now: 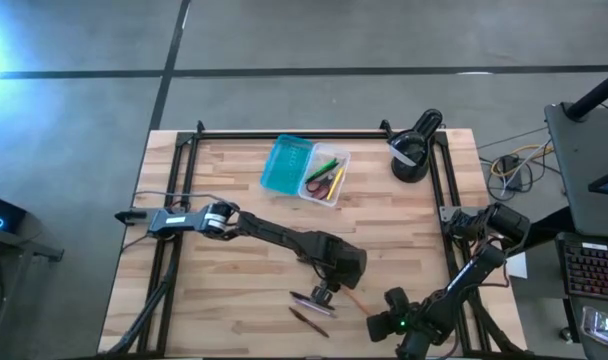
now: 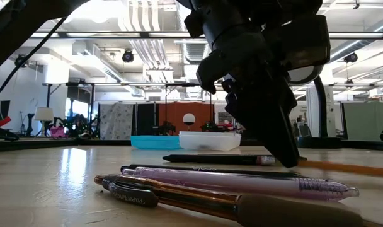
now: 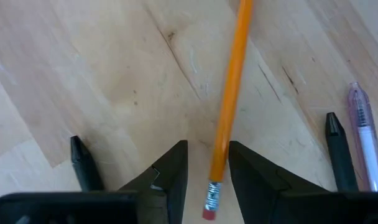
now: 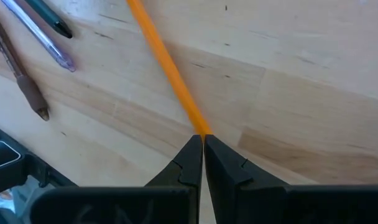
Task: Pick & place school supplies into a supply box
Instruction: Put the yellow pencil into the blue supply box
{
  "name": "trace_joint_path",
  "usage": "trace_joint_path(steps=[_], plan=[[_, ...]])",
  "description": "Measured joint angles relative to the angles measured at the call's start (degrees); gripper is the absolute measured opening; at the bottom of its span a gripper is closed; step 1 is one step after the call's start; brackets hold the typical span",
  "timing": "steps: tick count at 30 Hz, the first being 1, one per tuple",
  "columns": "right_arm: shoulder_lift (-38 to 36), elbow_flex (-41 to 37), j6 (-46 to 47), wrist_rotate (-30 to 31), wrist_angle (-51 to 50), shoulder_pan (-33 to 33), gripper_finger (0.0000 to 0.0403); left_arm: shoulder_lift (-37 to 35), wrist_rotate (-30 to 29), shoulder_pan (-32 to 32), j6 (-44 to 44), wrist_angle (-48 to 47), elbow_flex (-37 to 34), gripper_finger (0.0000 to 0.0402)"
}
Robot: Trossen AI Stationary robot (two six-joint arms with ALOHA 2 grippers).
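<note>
Fingers of left gripper [image 3: 207,168] slightly apart, straddling orange pencil [image 3: 229,99].

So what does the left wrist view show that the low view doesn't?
Only the left wrist view: the orange pencil's eraser end lies between the left gripper's open fingers, on the table.

Only the low view: the supply box far back, a brown pen nearest the camera, and the room behind.

Both: the clear purple pen and a black pen beside it.
</note>
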Motion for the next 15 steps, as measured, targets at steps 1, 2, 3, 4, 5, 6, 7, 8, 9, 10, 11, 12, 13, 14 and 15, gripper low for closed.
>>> trace_joint_path(steps=[1,2,3,4,5,6,7,8,9,10,11,12,13,14,15], plan=[[0.0,-0.1,0.0,0.0,0.0,0.0,0.0013,0.0,-0.2,0.0,0.0,0.0,0.0,0.01],[0.0,-0.2,0.0,-0.1,0.0,0.0,0.0013,0.0,-0.4,0.0,0.0,0.0,0.0,0.01],[0.0,-0.3,0.0,-0.1,0.0,0.0,0.0013,0.0,-0.7,0.0,0.0,-0.1,0.0,0.01],[0.0,-0.4,-0.1,-0.1,0.0,0.0,0.0013,0.0,-0.8,0.1,0.0,-0.3,0.0,0.01],[-0.1,-0.6,-0.2,-0.1,0.0,0.0,0.0013,0.0,-0.8,0.1,0.0,-0.6,0.0,0.01],[-0.1,-0.7,-0.2,-0.1,-0.1,0.0,0.0013,0.0,-0.8,0.2,0.0,-0.9,0.1,0.01],[-0.1,-0.8,-0.2,-0.1,0.0,0.0,0.0013,0.0,-0.8,0.2,0.0,-1.0,0.1,0.01],[-0.1,-0.9,-0.2,-0.1,0.0,0.0,0.0013,0.0,-0.8,0.2,0.1,-1.1,0.1,0.01],[-0.1,-1.0,-0.2,-0.2,0.0,0.0,0.0013,0.0,-0.8,0.3,0.2,-1.2,0.1,0.01],[-0.1,-1.0,-0.2,-0.2,0.0,0.0,0.0013,0.0,-0.8,0.3,0.4,-1.4,0.1,0.01],[-0.1,-1.0,-0.2,-0.3,0.0,0.0,0.0013,-0.1,-0.8,0.3,0.5,-1.6,0.1,0.01],[-0.1,-1.0,-0.2,-0.3,0.0,0.0,0.0013,-0.1,-0.9,0.3,0.8,-1.6,0.1,0.01],[-0.1,-1.0,-0.2,-0.4,0.0,0.0,0.0013,-0.1,-1.0,0.4,0.9,-1.6,0.2,0.01],[-0.1,-1.0,-0.2,-0.4,0.0,0.0,0.0013,-0.1,-1.0,0.4,1.1,-1.5,0.2,0.01],[-0.1,-1.0,-0.2,-0.4,0.0,0.0,0.0013,-0.2,-1.0,0.4,1.5,-1.6,0.2,0.01]])
